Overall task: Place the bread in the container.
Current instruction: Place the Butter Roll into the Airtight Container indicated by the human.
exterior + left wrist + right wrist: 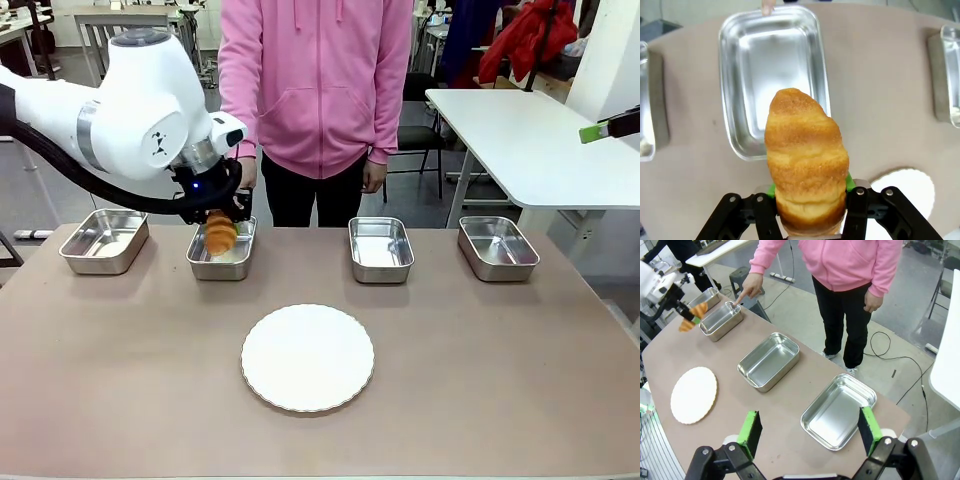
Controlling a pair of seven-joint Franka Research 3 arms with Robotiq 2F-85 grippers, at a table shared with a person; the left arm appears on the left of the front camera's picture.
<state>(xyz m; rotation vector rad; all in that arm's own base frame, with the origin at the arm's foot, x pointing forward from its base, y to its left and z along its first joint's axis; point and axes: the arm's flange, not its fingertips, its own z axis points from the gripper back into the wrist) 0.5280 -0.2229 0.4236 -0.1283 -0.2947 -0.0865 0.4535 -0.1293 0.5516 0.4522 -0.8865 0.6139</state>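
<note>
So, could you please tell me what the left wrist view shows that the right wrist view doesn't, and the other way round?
Left wrist only: a close look at the left gripper shut on the croissant, held over the near rim of the steel tray, with a fingertip at its far edge.

Right wrist only: the right gripper, open above the table, and the person's whole hand pointing at that tray.

Both: croissant, pointed-at tray, neighbouring trays and the white scalloped plate.

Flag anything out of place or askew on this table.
Nothing stands out. The four steel trays sit in a row, the white plate lies flat, and the croissant is gripped upright in the left gripper above the second tray.
</note>
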